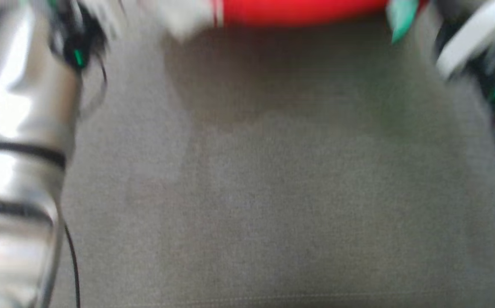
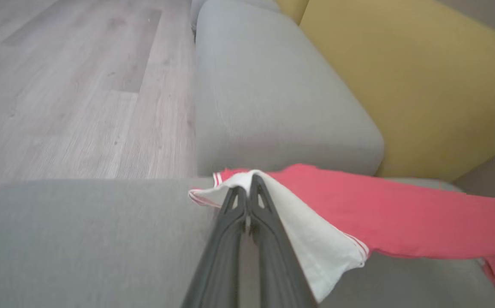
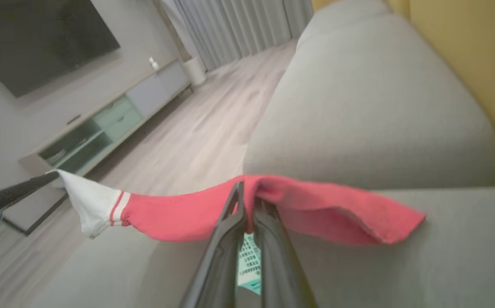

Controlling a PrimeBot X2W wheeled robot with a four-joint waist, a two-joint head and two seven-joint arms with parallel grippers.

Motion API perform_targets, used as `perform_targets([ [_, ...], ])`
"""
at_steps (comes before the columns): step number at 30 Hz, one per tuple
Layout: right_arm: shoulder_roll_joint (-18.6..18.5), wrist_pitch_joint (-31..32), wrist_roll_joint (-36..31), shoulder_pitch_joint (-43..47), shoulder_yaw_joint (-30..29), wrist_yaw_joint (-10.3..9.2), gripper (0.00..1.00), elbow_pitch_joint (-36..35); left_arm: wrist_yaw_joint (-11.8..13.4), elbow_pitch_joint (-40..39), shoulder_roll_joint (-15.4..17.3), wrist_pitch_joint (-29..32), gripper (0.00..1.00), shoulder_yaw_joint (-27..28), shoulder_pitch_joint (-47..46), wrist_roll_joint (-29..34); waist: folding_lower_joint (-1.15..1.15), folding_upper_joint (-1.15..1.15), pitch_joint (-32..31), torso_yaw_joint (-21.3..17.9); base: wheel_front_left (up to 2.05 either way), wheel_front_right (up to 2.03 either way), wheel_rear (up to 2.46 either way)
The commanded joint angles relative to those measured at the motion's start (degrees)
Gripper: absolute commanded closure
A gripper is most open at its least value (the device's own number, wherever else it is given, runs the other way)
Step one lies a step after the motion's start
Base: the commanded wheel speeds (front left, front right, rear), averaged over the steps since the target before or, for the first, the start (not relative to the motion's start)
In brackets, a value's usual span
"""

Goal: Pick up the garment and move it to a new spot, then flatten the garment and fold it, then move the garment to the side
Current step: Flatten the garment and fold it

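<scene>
The red fabric garment with a white, red-striped cuff (image 3: 179,214) hangs stretched just above the grey fabric sofa seat (image 3: 444,256). Its loose red end droops toward the seat, and I cannot tell whether it touches. The left pincer (image 2: 247,185) is clamped on the white cuff, and the right pincer (image 3: 247,192) is pinched tight on the red cloth. Gripping two separate points keeps the cloth taut, probably so it lands flat on the seat.
</scene>
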Motion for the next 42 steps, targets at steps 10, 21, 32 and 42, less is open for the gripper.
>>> perform_targets([
  [10, -7.8, 12.45, 6.1, 16.65, 10.89, 0.39, 1.0, -6.24, -0.32, -23.99, 16.06, 28.46, 1.0, -14.07, 22.79, -14.96, 0.0, 0.0, -15.09, 0.36, 0.0, 0.0, 0.0],
  [21, -17.92, 24.96, 6.68, 24.53, 17.07, 0.39, 1.0, -13.5, 3.56, -51.5, 30.85, 53.82, 1.0, -18.1, 39.66, -28.04, 0.0, 0.0, -17.53, -0.42, 0.0, 0.0, 0.0],
  [32, -24.42, 33.7, 8.39, 27.83, 17.31, 0.39, 1.0, -19.98, 13.11, -69.3, 37.81, 60.49, 1.0, -16.3, 47.73, -34.22, 0.0, 0.0, -17.3, -2.24, 0.0, 0.0, 0.0],
  [42, -18.3, 38.02, 13.96, 23.74, 12.38, 0.39, 1.0, -14.58, 16.13, -64.75, 34.01, 60.28, 1.0, -13.18, 40.93, -35.65, 0.0, 0.0, -14.46, -3.93, 0.0, 0.0, 0.0],
])
